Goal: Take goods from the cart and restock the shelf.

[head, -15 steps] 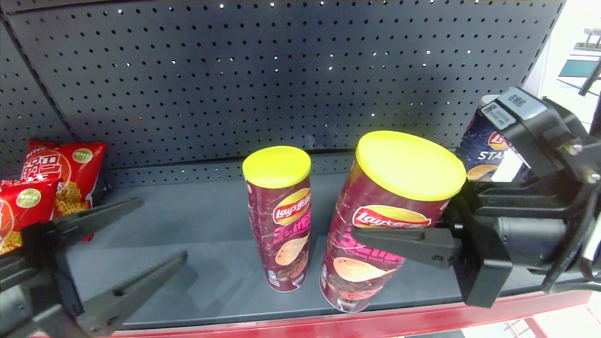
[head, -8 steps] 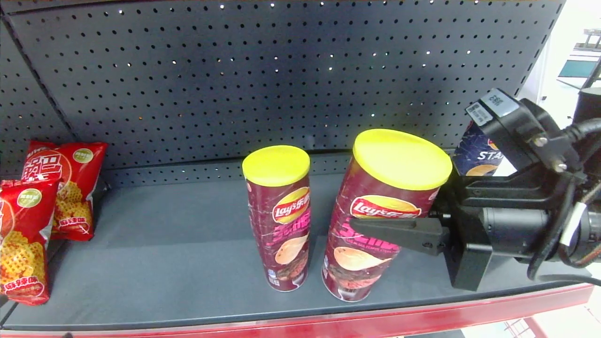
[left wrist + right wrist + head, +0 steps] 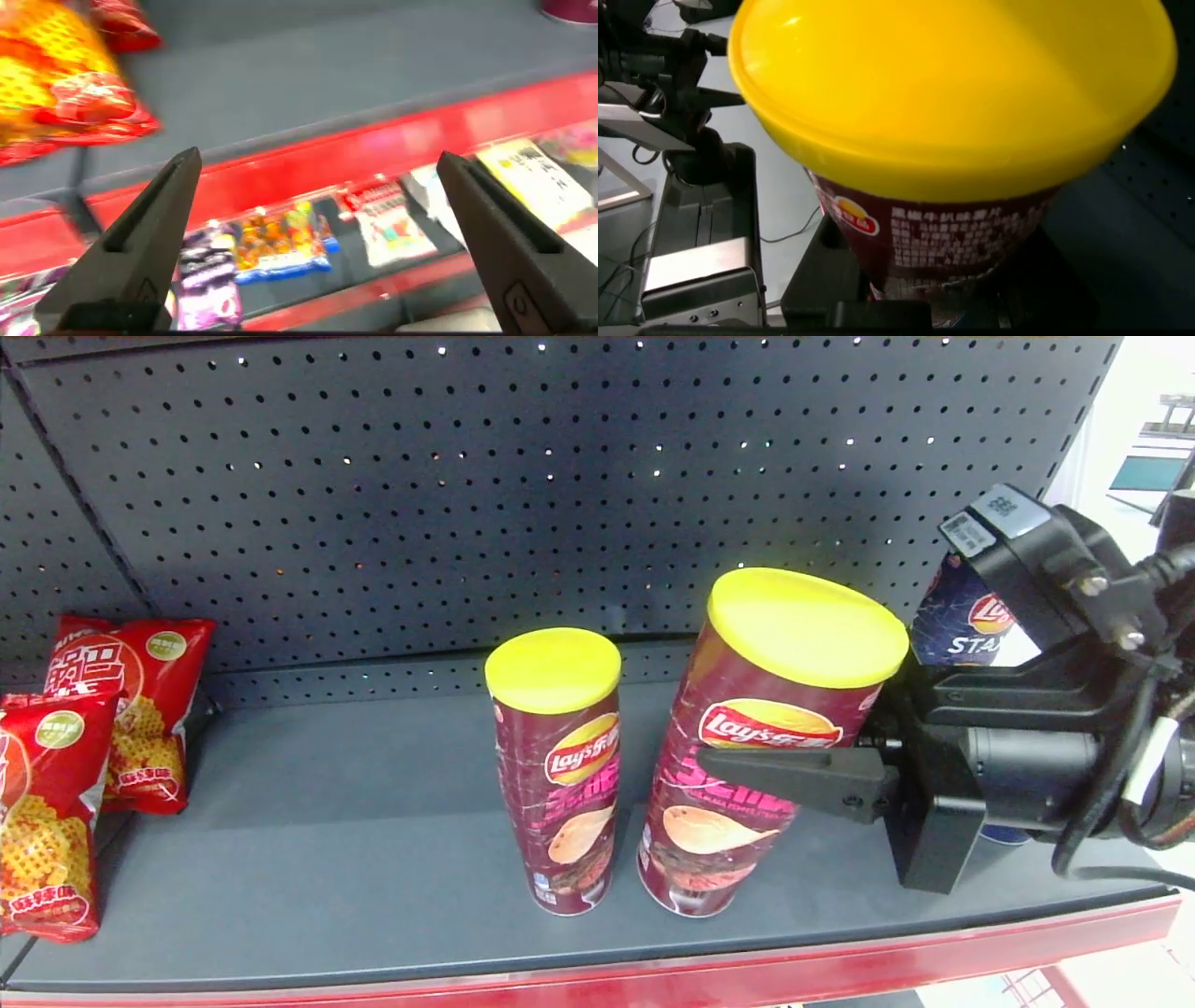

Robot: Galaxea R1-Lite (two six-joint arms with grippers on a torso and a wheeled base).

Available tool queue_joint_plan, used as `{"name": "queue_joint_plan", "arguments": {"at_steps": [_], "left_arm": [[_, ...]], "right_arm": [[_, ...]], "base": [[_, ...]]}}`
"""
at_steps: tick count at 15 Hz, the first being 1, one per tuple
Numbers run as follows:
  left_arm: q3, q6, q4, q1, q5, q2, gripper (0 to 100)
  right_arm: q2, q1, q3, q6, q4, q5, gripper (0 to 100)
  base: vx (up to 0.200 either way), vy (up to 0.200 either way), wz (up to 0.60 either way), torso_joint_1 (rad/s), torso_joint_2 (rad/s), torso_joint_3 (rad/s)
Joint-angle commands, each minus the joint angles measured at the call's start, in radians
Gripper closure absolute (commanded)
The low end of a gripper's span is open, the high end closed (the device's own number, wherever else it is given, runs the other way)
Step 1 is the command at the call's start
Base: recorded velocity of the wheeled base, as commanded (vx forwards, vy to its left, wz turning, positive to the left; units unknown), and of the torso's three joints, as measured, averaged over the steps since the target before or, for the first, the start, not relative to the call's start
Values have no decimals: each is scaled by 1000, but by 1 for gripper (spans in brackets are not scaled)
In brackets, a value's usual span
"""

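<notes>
A dark red chip can with a yellow lid leans right over the right half of the grey shelf, and my right gripper is shut on its middle. One black finger crosses the can's front; the other is hidden behind it. I cannot tell whether the can's bottom touches the shelf. A matching can stands upright just left of it. The right wrist view looks at the held can's lid from close by. My left gripper is open with nothing in it, in front of the shelf's red edge.
Red snack bags lie at the shelf's left end, and one red bag is near my left gripper. A blue can stands behind my right wrist. A pegboard wall backs the shelf. Candy packs fill the level below.
My left gripper has dropped out of the head view. My right gripper has barely moved the held can.
</notes>
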Motion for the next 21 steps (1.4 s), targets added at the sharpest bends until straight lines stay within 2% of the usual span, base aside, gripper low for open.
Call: {"name": "queue_joint_plan", "arguments": {"at_steps": [1,4,6,7,8,9,11,12,13,14,15,16,17,18,20,21], "left_arm": [[13,-22,-11,-28,-11,-14,0],[36,-67,-60,-10,31,4,0],[42,-125,-66,-6,33,-13,0],[42,-134,-66,-6,36,-13,0],[42,-166,-66,-3,44,-10,0],[42,-168,-66,20,45,-8,0],[43,-154,-69,32,47,-13,0],[43,-165,-69,40,58,-7,0],[50,-163,-75,159,136,62,0],[56,-127,-93,320,140,105,0],[70,-48,-98,351,73,73,0],[71,21,-98,273,-31,2,0],[71,-4,-98,139,-5,-36,0],[73,-15,-98,164,-5,-42,0],[73,-19,-98,159,-4,-42,0],[73,-30,-98,178,-1,-64,0]], "right_arm": [[-14,-7,4,0,0,1,100],[-30,-10,10,0,0,1,100],[-33,-10,7,0,0,-1,100],[-35,-10,7,0,0,-1,100],[-43,-10,10,0,0,-1,100],[-44,-10,10,0,0,-3,100],[-47,-10,12,0,0,-3,100],[-53,-10,16,0,0,-3,100],[-55,-12,21,0,0,-3,100],[-55,-13,22,0,0,-3,100],[-55,-19,22,0,0,-3,100],[-55,-19,19,0,0,-3,100],[-56,-19,21,0,0,-3,100],[-58,-25,19,0,0,-3,100],[-64,-30,24,0,0,-1,100],[-67,-31,28,0,0,-1,100]], "base": [[0,0,0,0,0,0],[0,0,0,0,0,0],[0,0,0,0,0,0],[0,0,0,0,0,0],[0,0,0,0,0,0],[0,0,0,0,0,0],[0,0,0,0,0,0],[0,0,0,0,0,0],[0,0,0,0,0,0],[0,0,0,0,0,0],[0,0,0,0,0,0],[0,0,0,0,0,0],[0,0,0,0,0,0],[0,0,0,0,0,0],[0,0,0,0,0,0],[0,0,0,0,0,0]]}}
